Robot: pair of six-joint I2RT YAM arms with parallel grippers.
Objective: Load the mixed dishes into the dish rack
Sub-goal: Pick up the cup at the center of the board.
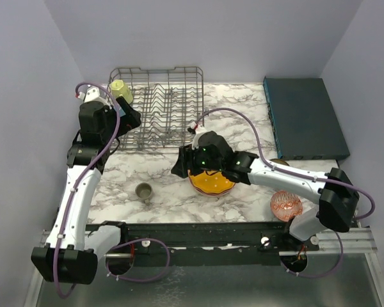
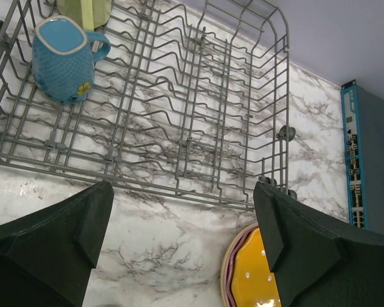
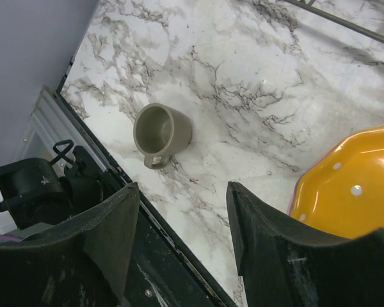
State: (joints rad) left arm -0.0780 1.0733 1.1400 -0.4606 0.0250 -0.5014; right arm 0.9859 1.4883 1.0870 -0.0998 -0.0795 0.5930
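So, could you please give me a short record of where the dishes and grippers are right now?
in dish rack: blue mug, yellow mug, at its left end
on table: grey-olive mug; orange plate on pink plate; red-patterned bowl
left gripper: open, empty, by dish rack's near edge
right gripper: open, empty, above table beside orange plate

Both empty — left gripper (image 2: 184,214) spread fully, right gripper (image 3: 182,208) (reaching across leftward) spread partway.
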